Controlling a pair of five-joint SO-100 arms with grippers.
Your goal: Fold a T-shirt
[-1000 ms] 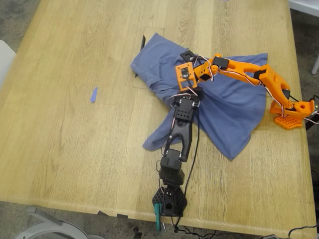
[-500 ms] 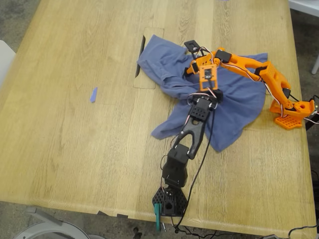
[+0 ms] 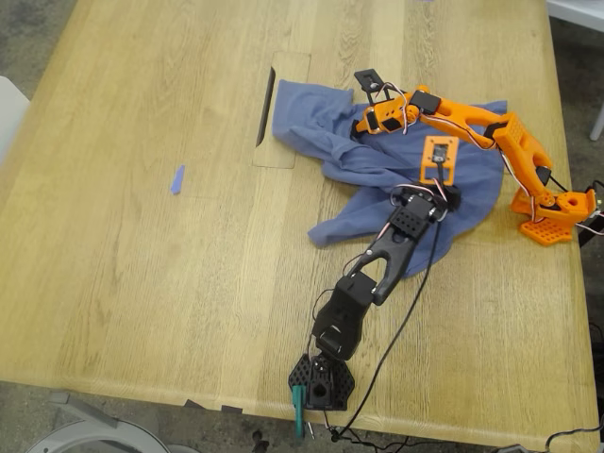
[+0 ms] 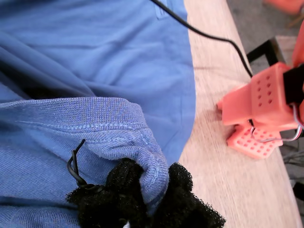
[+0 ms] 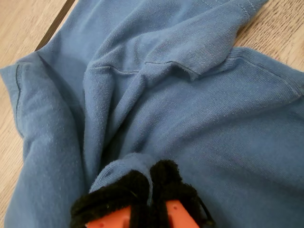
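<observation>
The T-shirt lies crumpled on the worktop, toward the exterior view's right, not flat. My first tool is clamped on a ribbed hem of the cloth; my second tool is also closed on a small fold of it. The cotton looks light, soft and limp, so I judge it will sag and bunch when it is lifted. Better holds are probably the hems or the shoulder seams, well apart, to spread it first.
</observation>
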